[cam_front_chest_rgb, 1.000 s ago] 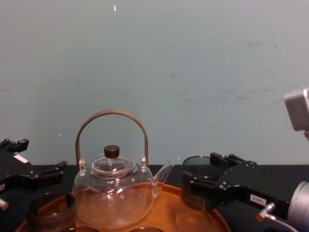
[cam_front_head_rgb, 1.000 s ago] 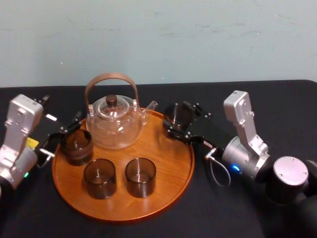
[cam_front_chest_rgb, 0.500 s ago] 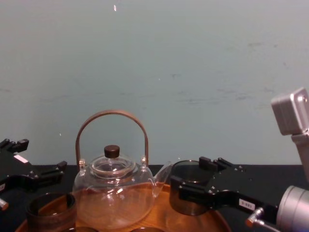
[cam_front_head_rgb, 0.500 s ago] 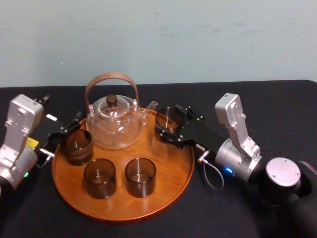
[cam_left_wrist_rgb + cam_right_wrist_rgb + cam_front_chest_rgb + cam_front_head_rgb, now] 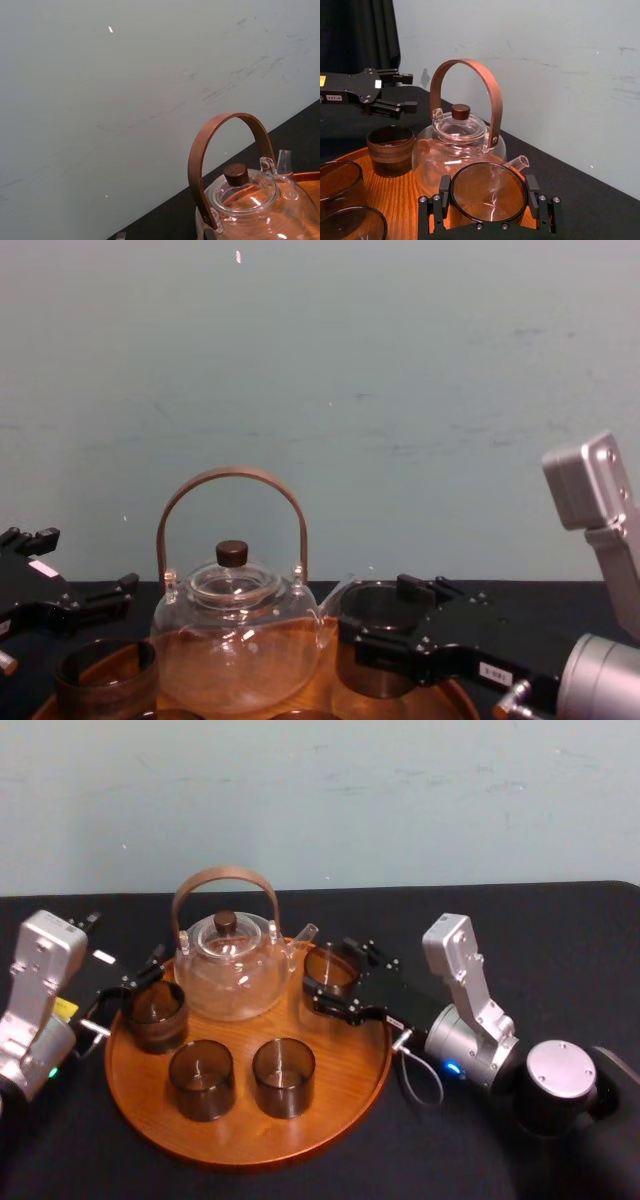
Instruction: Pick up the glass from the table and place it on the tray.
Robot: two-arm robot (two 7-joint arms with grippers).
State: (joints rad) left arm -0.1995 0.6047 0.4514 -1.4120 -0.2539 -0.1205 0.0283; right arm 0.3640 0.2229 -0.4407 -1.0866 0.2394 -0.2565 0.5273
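Observation:
My right gripper (image 5: 331, 977) is shut on a smoky brown glass (image 5: 329, 966), one finger on each side of it. It holds the glass upright, low over the back right part of the round wooden tray (image 5: 338, 1055), just beside the teapot's spout. In the right wrist view the glass (image 5: 488, 191) sits between the black fingers with the glass teapot (image 5: 459, 150) right behind it. I cannot tell whether the glass touches the tray. My left gripper (image 5: 135, 982) stands open at the tray's left edge, behind another glass (image 5: 155, 1015) and apart from it.
Two more brown glasses (image 5: 201, 1078) (image 5: 284, 1075) stand on the front half of the tray. The teapot (image 5: 230, 965) with its tall brown handle takes the back of the tray. A black cloth (image 5: 560, 950) covers the table, with a pale wall behind.
My right gripper has carried the glass leftwards and a little down, from the tray's right rim to a spot over the tray beside the teapot's spout. The left arm has not moved.

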